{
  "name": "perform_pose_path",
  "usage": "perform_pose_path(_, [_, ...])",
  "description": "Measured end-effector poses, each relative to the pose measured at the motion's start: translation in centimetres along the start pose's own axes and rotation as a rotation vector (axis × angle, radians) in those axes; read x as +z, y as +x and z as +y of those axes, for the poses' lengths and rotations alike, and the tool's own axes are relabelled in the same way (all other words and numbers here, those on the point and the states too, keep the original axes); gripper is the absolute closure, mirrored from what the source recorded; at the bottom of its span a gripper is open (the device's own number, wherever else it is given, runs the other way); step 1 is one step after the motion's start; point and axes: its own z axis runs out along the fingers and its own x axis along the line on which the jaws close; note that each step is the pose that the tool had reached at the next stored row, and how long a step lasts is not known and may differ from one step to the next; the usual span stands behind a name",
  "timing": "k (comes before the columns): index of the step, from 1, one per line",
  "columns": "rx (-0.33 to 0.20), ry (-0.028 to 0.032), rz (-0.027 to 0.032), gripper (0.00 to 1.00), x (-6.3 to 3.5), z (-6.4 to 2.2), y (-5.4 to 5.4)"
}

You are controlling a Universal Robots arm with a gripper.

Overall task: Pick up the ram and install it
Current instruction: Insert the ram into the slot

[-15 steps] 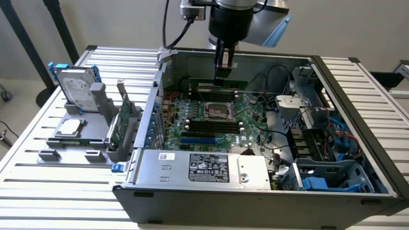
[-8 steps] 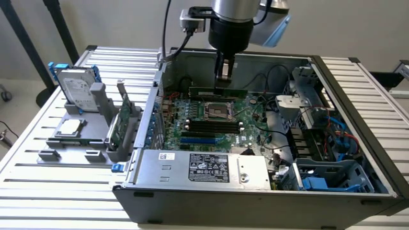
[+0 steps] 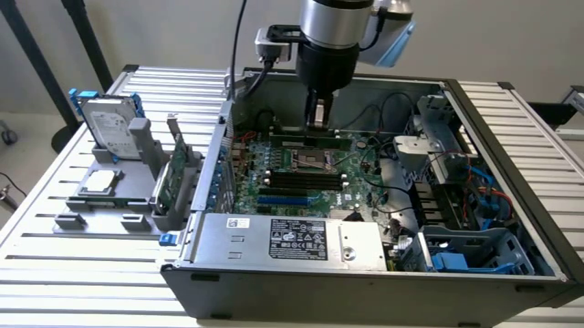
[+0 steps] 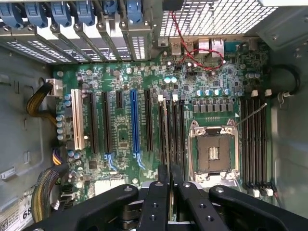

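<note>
The ram [image 3: 310, 141] is a thin green stick with dark chips. My gripper [image 3: 316, 126] is shut on its upper edge and reaches down into the open computer case. The stick hangs level over the near bank of black slots, on the near side of the CPU socket [image 3: 315, 162] on the motherboard [image 3: 264, 198]. It does not touch a slot yet. In the wrist view the ram [image 4: 167, 139] shows edge-on between the black fingers [image 4: 156, 202] of the gripper [image 4: 169, 175]. It lines up with the slots [image 4: 161, 130] beside the CPU socket [image 4: 214, 154].
A second bank of empty slots [image 3: 301, 179] lies on the far side of the socket. The power supply [image 3: 292, 239] fills the case front, and a blue drive cage [image 3: 466, 256] and cables stand at the exterior view's right. Outside, a fixture holds a hard drive [image 3: 109, 126] and an expansion card [image 3: 178, 171].
</note>
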Motion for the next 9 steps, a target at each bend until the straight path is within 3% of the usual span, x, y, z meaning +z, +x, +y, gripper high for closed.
perform_pose_path(4, [0.024, 0.0049, -0.0011, 0.86, 0.72, 0.07, 0.0])
perform_pose_path(9, [0.044, 0.0065, -0.0017, 0.86, 1.63, 0.03, 0.1])
